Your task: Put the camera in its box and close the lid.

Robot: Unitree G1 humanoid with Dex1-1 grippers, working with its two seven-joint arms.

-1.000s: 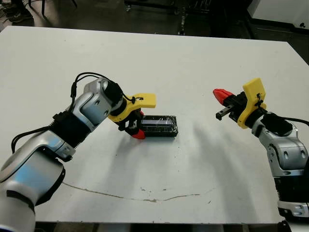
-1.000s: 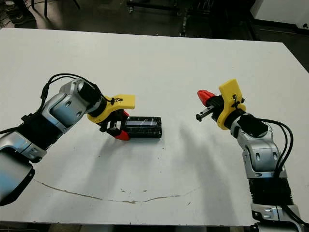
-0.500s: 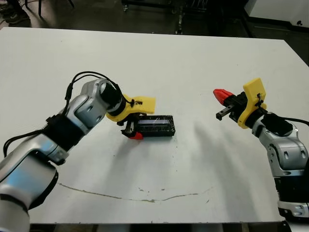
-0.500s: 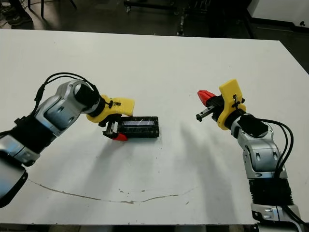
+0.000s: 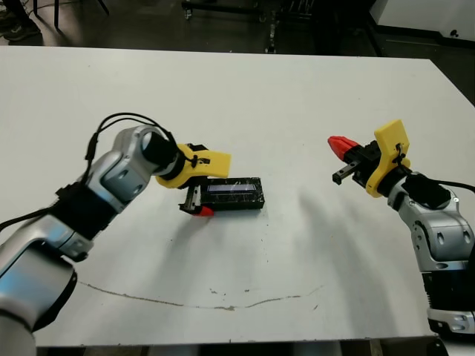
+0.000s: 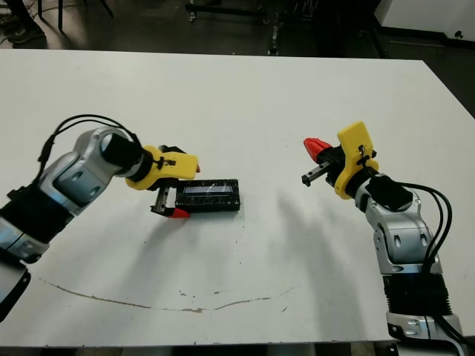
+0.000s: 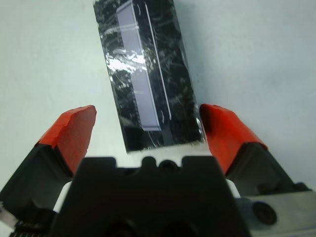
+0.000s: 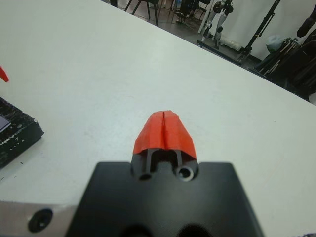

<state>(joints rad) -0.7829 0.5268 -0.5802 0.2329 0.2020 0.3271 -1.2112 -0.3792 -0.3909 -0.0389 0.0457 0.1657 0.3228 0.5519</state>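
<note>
Slid leftward with the glossy black rectangular lid [image 5: 234, 194] mid-counter [image 5: 297, 111]; left claw [image 7: 143, 133] spread wide around its end, ungripped. Right claw [image 8: 164, 129] pinched together, empty, well apart.

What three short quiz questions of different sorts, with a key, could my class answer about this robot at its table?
1. True or false: the right claw is gripping the black box.
2. Multiple choice: the left claw's red fingers are (A) pressed together, (B) spread apart with one end of the box between them, (C) out of sight.
3. Short answer: what does the box rest on?

Key
1. False. The right claw hangs apart from the box, with its fingers pressed together on nothing.
2. B. In the left wrist view a red finger shows on each side of the box's near end.
3. The white table.
</note>
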